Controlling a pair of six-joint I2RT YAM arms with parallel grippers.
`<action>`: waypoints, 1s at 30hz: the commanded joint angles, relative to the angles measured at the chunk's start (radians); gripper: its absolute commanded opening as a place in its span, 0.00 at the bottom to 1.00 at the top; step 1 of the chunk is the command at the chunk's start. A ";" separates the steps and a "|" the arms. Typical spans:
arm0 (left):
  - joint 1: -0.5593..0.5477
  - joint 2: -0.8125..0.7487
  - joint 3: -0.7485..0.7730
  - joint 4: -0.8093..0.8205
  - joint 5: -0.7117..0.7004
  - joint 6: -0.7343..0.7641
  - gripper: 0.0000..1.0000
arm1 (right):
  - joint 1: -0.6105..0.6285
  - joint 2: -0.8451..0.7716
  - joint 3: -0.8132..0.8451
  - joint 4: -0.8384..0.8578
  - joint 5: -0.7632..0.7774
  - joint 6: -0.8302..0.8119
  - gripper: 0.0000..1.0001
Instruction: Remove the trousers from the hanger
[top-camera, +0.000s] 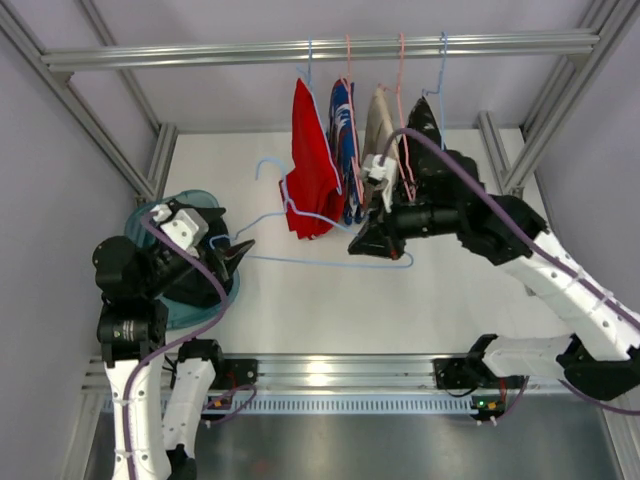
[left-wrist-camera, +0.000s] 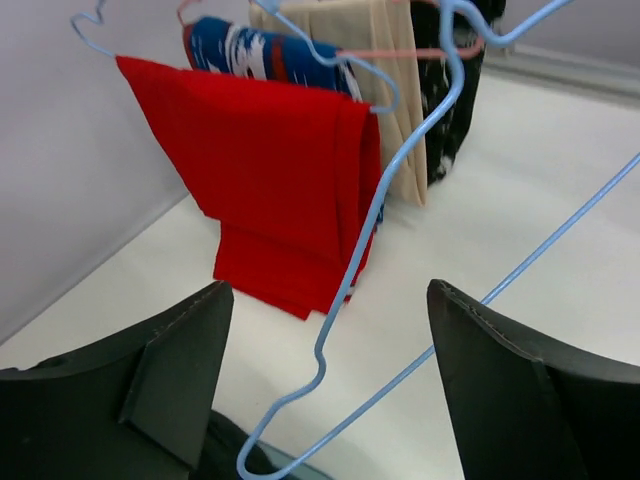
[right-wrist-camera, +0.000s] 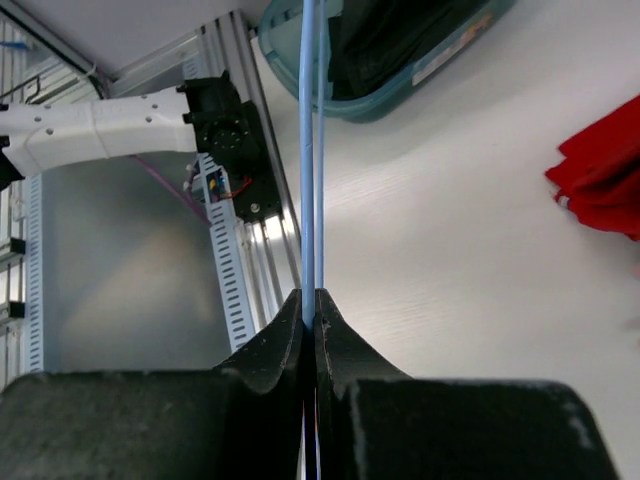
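A light-blue wire hanger (right-wrist-camera: 307, 150) is pinched by the closed right gripper (right-wrist-camera: 310, 297); the left gripper (left-wrist-camera: 330, 288) is held open around its wire, near the red trousers (left-wrist-camera: 270, 170).

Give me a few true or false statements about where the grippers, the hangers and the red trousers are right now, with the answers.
1. The right gripper is shut on a light blue wire hanger. True.
2. The left gripper is clamped on the red trousers. False: it is open, with a finger on either side of the light blue wire hanger, clear of the red trousers.
3. The red trousers are draped over another hanger hooked on the rail. True.
4. The teal bin sits at the right, by the right gripper. False: it sits at the left, close to the left gripper.
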 joint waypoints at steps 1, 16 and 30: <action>0.002 -0.030 0.050 0.253 -0.041 -0.331 0.86 | -0.102 -0.139 0.038 0.012 -0.042 -0.032 0.00; 0.002 0.030 0.110 0.487 -0.163 -0.704 0.98 | -0.656 -0.665 0.024 -0.073 0.211 -0.045 0.00; 0.002 0.039 0.078 0.487 -0.160 -0.658 0.98 | -0.834 -0.595 -0.002 -0.275 0.706 -0.106 0.00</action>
